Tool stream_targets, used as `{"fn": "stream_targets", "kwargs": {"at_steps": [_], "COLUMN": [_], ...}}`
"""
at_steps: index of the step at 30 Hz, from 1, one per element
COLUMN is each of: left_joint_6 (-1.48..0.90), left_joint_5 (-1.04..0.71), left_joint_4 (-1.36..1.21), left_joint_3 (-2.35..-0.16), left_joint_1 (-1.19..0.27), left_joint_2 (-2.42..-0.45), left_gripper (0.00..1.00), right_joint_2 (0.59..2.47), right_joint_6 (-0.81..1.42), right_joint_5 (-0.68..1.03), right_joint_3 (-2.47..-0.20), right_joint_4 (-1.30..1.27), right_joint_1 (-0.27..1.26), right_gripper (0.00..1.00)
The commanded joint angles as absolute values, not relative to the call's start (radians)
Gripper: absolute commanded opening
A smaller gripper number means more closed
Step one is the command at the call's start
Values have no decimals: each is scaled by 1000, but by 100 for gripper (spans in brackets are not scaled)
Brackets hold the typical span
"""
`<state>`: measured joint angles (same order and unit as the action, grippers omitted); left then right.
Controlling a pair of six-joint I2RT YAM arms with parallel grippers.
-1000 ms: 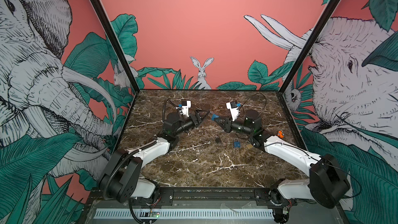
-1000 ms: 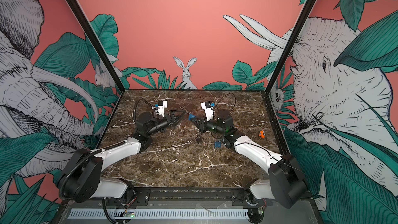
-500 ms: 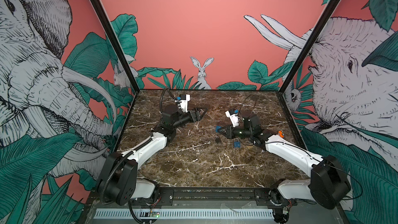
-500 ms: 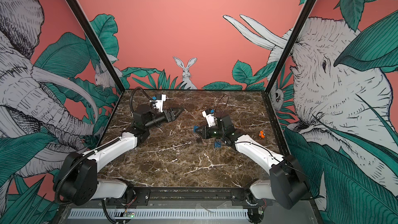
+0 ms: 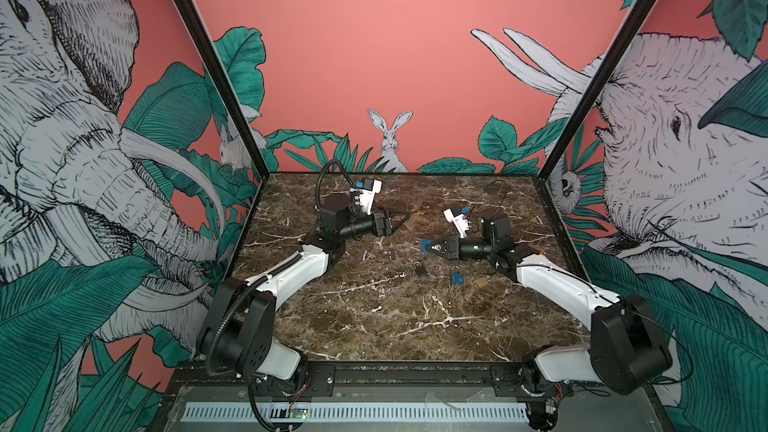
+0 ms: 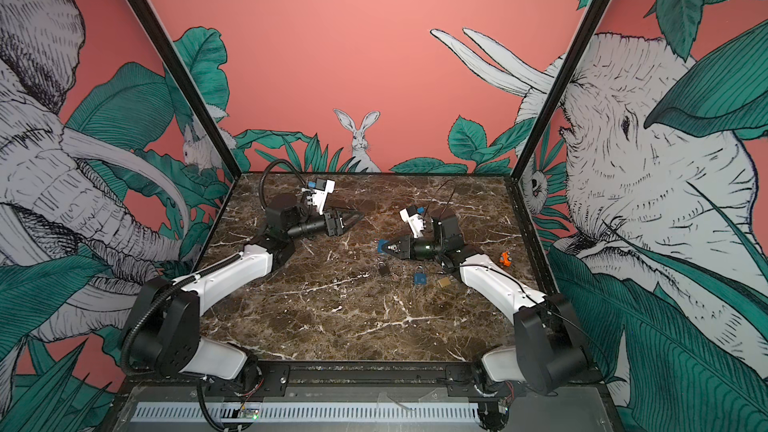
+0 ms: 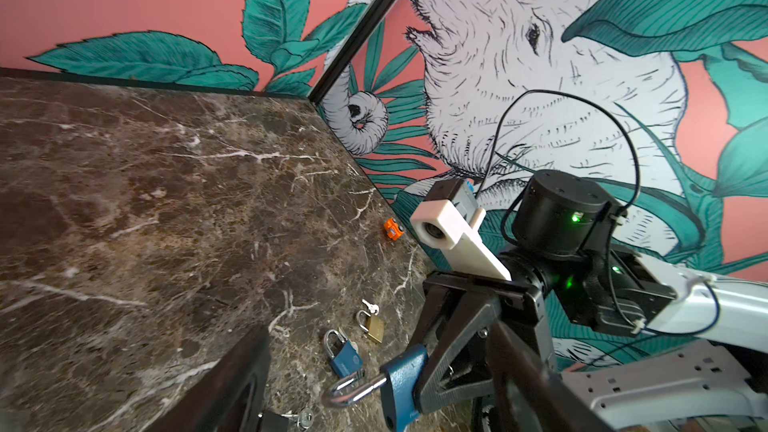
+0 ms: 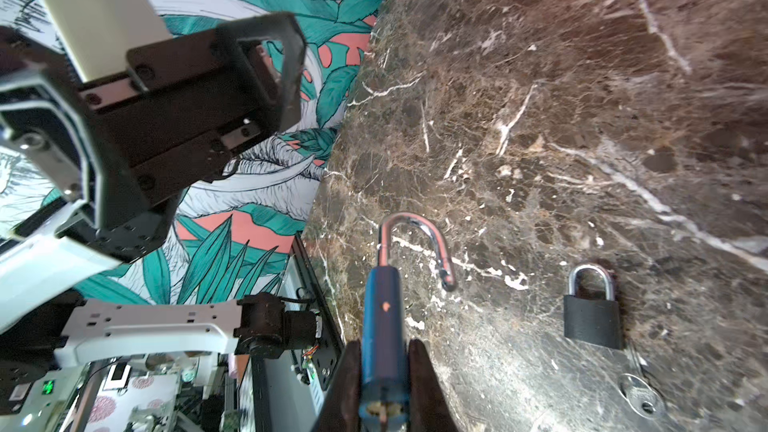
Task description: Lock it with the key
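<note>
Left hand (image 5: pixel 400 220) farther back — padlock (image 8: pixel 382 326) base blurry

Coral jungle-mural walls (image 5: pixel 374 56) surround a brown marble tabletop (image 5: pixel 374 326)

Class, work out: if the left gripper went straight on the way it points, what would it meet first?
Probably the open blue padlock held by the right gripper, though height is hard to judge.

Marble table (image 5: pixel 374 326): black padlock (image 5: pixel 420 270), small blue padlock (image 5: pixel 457 278), brass padlock (image 5: pixel 481 283), perhaps orange toy (image 6: pixel 504 259).
</note>
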<state>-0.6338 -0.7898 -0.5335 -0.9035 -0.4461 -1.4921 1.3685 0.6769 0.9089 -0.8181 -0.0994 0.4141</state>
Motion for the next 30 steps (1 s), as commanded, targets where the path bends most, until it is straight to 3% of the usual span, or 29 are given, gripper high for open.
{"fn": "stream_targets", "kwargs": {"at_steps": [1,4,21,28,30], "left_joint_6": [-694,-767,-787,-783,-767], "left_joint_5": [-924,-968,-1010,-999,-976], "left_joint_4": [-691,-779,-763,-762,-744], "left_joint_3": [-940,-945,-903,-897,-895], "left_joint_1": [-448,-458,-522,-526,-525], "left_joint_2": [-1540,-1584,-1583,-1594,-1592], "left_gripper": [80,77,59,56,60], "right_joint_2": [1357,1358,1334,1322,1325], "right_joint_6": [743,788,826,823,818], "right_joint_5": [996,1013,1018,1026,1044], "right_joint_3": [-806,-803,-845,-861,-866], "right_joint_4": [-216,-267,-320,-297,-284], "right_joint_1": [411,406,376,373,372], "right_gripper": [0,0,0,0,0]}}
